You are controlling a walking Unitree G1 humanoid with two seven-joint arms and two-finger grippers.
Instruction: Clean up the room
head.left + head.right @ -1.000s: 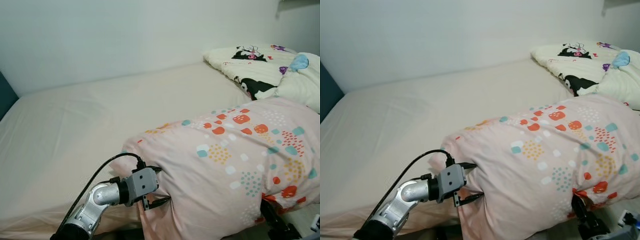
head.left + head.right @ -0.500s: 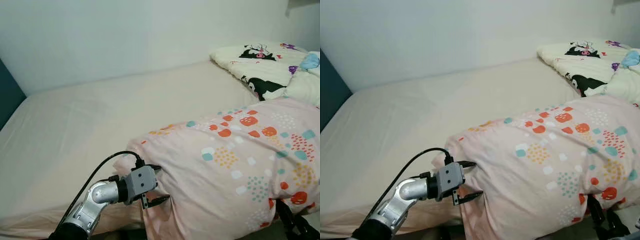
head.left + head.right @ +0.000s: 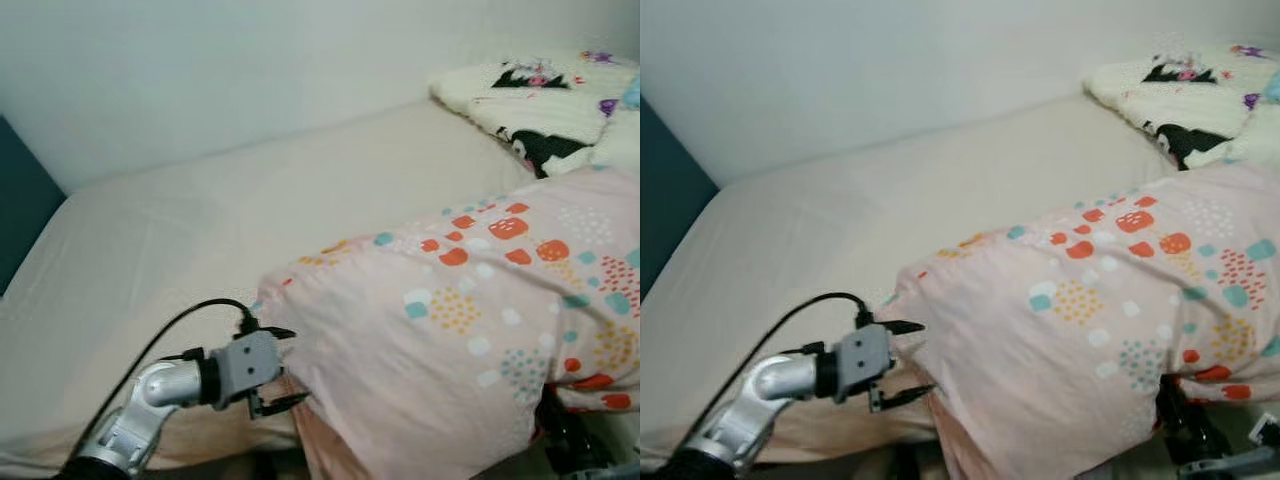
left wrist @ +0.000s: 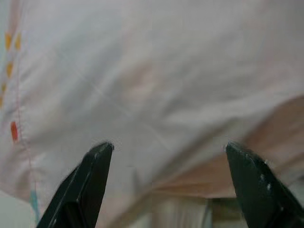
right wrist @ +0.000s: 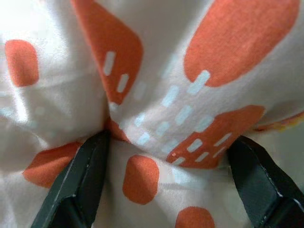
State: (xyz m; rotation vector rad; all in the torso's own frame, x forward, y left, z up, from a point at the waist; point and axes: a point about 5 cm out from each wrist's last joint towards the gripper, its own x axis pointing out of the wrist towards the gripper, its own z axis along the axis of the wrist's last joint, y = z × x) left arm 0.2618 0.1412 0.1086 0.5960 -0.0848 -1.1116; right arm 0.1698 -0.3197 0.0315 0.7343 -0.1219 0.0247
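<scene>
A big pink pillow (image 3: 460, 320) printed with orange and teal dots lies across the near edge of a cream bed (image 3: 200, 230). My left gripper (image 3: 283, 367) is open at the pillow's left end, its two black fingertips (image 4: 102, 152) just short of the plain pink cloth. At the pillow's lower right corner, my right gripper (image 3: 1180, 425) is mostly in view, only its fingertips sunk in the cloth. In the right wrist view, bunched orange-patterned cloth (image 5: 156, 95) is wedged between that gripper's fingers (image 5: 95, 161).
A white quilt with black cartoon figures (image 3: 540, 95) is heaped at the bed's far right corner. A white wall runs behind the bed, and a dark teal panel (image 3: 20, 210) stands at the left. The far left of the mattress is bare sheet.
The head view has swung left and blurred a little. My left gripper has drawn back slightly from the pillow's end, so its fingers no longer dig into the cloth.
</scene>
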